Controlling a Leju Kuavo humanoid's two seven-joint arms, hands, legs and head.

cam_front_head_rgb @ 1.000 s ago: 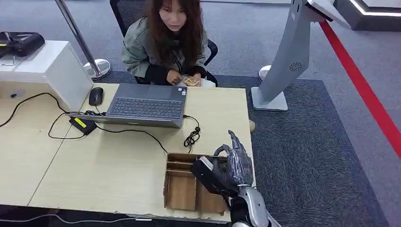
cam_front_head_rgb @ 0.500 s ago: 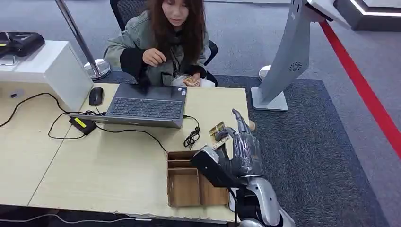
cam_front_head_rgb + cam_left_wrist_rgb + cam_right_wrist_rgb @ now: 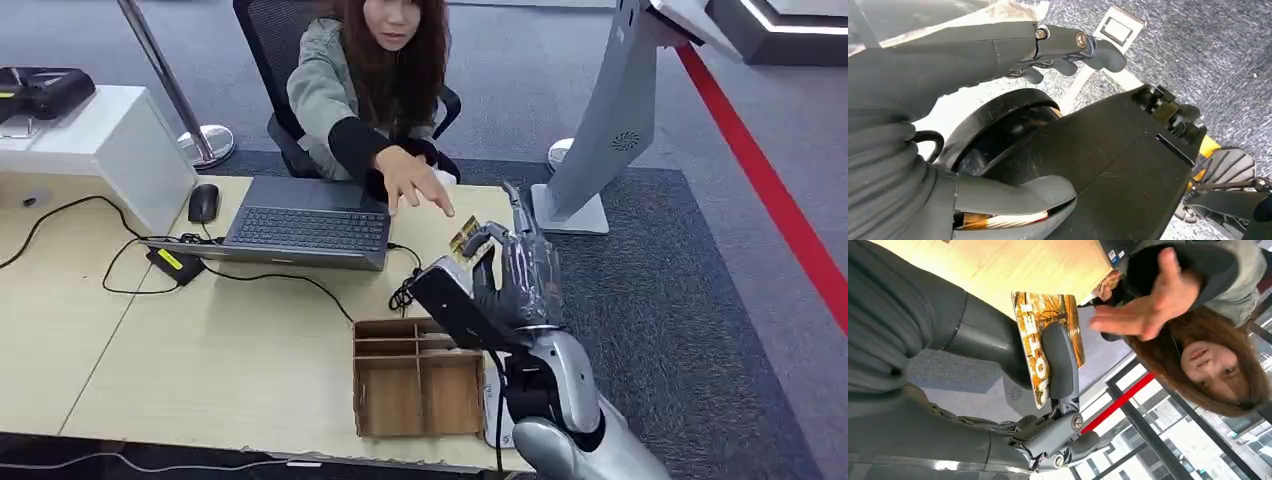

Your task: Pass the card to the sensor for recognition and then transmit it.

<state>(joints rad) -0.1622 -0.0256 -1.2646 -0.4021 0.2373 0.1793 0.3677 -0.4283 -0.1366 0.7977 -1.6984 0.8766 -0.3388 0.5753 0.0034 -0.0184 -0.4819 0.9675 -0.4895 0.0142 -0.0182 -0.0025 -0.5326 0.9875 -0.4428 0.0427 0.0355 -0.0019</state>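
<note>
Wooden desk (image 3: 250,350) carries a laptop (image 3: 305,222) and tray (image 3: 418,380); your right hand (image 3: 505,285) pinches the card (image 3: 461,243) raised toward the far person's outstretched hand (image 3: 410,180); handover looks near, release remains; left hand (image 3: 998,55) hangs empty, fingers open.

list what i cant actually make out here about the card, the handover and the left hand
- Card: print partly covered by the right hand's finger in the right wrist view; too small to read in the head view.
- Contact: the person's hand reaches in, apart from the card so far.
- Left hand: hangs over carpet; its fingers are held open.
- Sensor: cannot tell which item it is.
</note>
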